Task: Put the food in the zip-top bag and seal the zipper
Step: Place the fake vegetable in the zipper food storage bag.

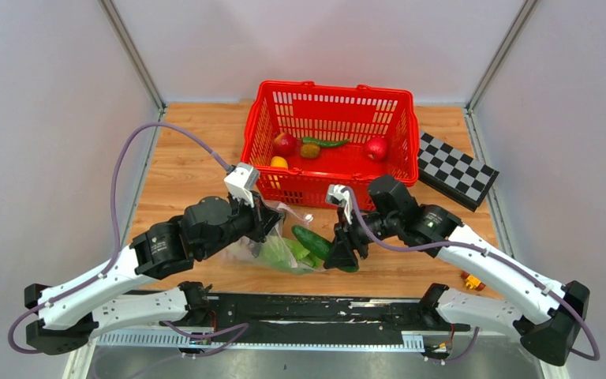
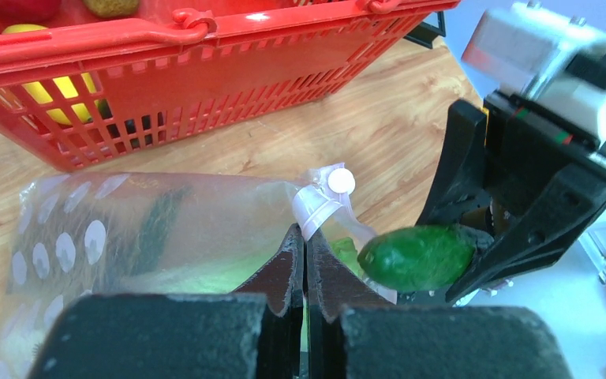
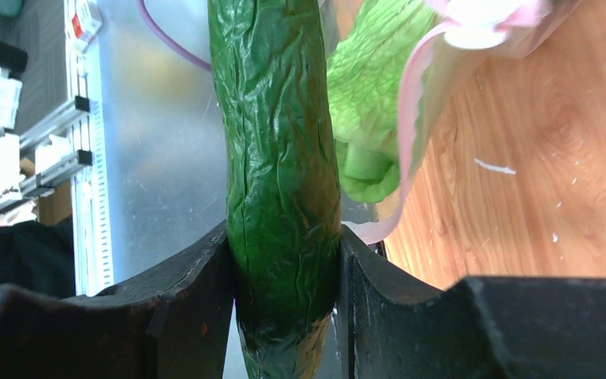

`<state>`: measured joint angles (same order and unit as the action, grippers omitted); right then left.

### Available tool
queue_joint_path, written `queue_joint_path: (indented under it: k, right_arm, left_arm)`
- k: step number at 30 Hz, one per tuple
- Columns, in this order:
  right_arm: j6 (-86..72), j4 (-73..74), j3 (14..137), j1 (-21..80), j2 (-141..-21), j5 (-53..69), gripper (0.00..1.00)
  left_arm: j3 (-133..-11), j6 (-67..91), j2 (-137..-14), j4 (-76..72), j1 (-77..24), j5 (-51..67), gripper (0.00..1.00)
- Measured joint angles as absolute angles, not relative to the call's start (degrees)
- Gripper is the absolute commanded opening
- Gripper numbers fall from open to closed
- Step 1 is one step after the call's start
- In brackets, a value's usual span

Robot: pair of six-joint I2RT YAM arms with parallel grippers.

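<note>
While pinching the zip-top bag [image 2: 126,229] with the closed left gripper [image 2: 305,260], clamps a cucumber [image 3: 284,197] in the right gripper [image 3: 284,245] alongside. Holds lettuce [image 3: 371,103]; lacks apples [image 1: 285,143], lemon [image 1: 279,163], chili [image 1: 325,143] ahead, and zipper [image 2: 316,209] sealing.

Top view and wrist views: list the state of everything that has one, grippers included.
zip-top bag: unsealed, mouth open.
lettuce: inside the bag.
cucumber: held, lying at the bag's mouth.
red basket: upright, apples inside.
left gripper: shut on the bag's mouth edge.
right gripper: shut on the cucumber.
</note>
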<state>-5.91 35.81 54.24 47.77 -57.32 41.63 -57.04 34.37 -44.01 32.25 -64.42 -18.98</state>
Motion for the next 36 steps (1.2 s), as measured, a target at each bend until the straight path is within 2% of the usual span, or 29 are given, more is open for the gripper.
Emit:
queue_joint_path:
  k: [5,9,12,18,23,30,32,35,36]
  right_arm:
    - [-4.6,39.8,55.2,51.5,-60.1,37.2,0.16]
    - [-5.0,41.5,58.0,52.1,-64.4,32.1,0.22]
    - [-5.9,42.0,61.7,52.9,-67.7,28.0,0.31]
    - [-7.6,42.4,67.9,56.2,-72.6,22.0,0.35]
    - [-9.2,42.6,70.3,58.6,-76.1,18.6,0.5]
    - [-10.8,38.8,68.2,59.6,-74.8,18.0,0.7]
    - [-11.1,37.1,66.0,59.6,-73.1,18.1,0.69]
    - [-11.2,35.9,63.8,59.6,-70.6,18.2,0.56]
    - [-11.2,35.7,63.4,59.6,-70.0,18.2,0.48]
  left_arm:
    - [-57.0,34.4,-44.2,32.2,-64.4,-19.2,0.02]
    - [-57.0,34.3,-44.3,31.9,-64.4,-19.1,0.02]
    - [-57.0,34.2,-44.6,31.9,-64.4,-18.6,0.02]
    - [-57.0,34.2,-45.9,31.9,-64.4,-17.3,0.02]
    - [-57.0,34.2,-45.8,31.9,-64.4,-17.1,0.02]
    - [-57.0,34.2,-45.8,31.9,-64.4,-17.1,0.02]
    - [-57.0,34.2,-45.8,31.9,-64.4,-17.1,0.01]
    - [-57.0,34.2,-45.8,31.9,-64.4,-17.2,0.02]
    - [-57.0,34.2,-45.8,31.9,-64.4,-17.2,0.02]
